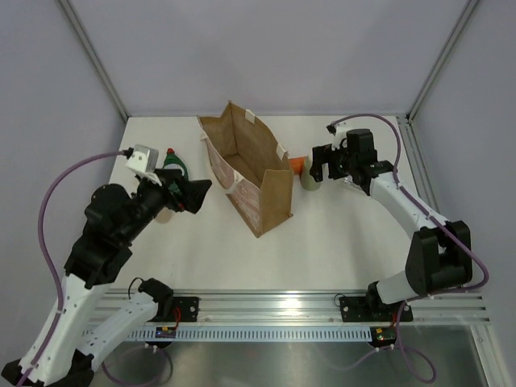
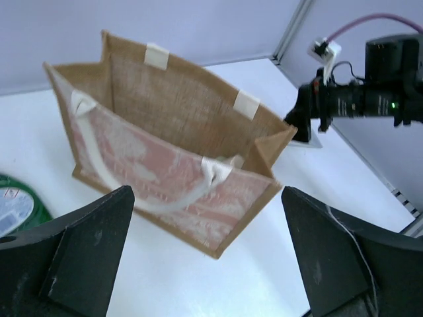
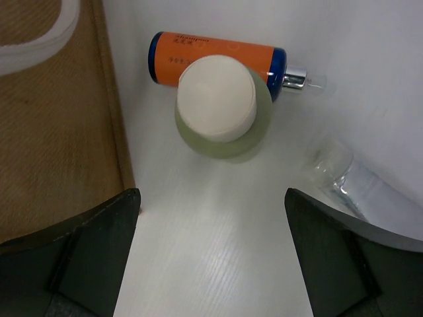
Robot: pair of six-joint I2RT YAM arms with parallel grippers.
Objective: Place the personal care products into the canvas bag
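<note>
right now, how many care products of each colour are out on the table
pale bottles: 2 (one half hidden under the left arm)
orange bottle: 1
green bottle: 1
clear bottle: 1
total: 5

Orange bottle (image 3: 225, 47), lying just right of canvas bag (image 3: 59, 132): two lines of small dark print along its side, too blurred to read. Green bottle (image 2: 20, 212), left of bag: pale label w/ tiny marks, illegible. Nothing else lettered
</note>
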